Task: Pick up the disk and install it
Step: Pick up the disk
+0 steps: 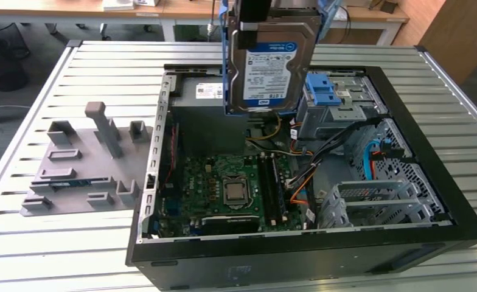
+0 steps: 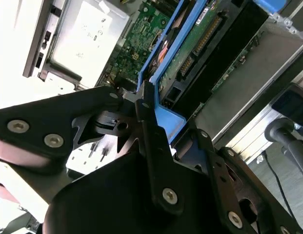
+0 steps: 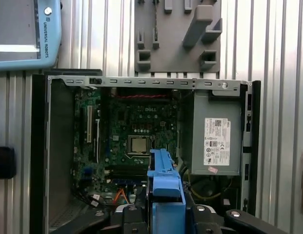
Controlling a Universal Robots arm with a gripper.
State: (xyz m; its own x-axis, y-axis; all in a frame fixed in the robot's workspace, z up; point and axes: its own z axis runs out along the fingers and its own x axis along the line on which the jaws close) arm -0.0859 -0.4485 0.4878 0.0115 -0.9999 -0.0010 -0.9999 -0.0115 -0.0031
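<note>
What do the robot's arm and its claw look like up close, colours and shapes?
The gripper is matte black: flat, angular linked plates joined by round silver screws. In the first wrist view an arm joint shows grey metal with a rounded light-blue cap that carries dark print and one small screw.

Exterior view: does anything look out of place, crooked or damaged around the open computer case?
Only the disk: it hangs upright above the open computer case, clamped by its blue bracket in the end effector, not seated in a bay. Nothing looks spilled or broken.
</note>
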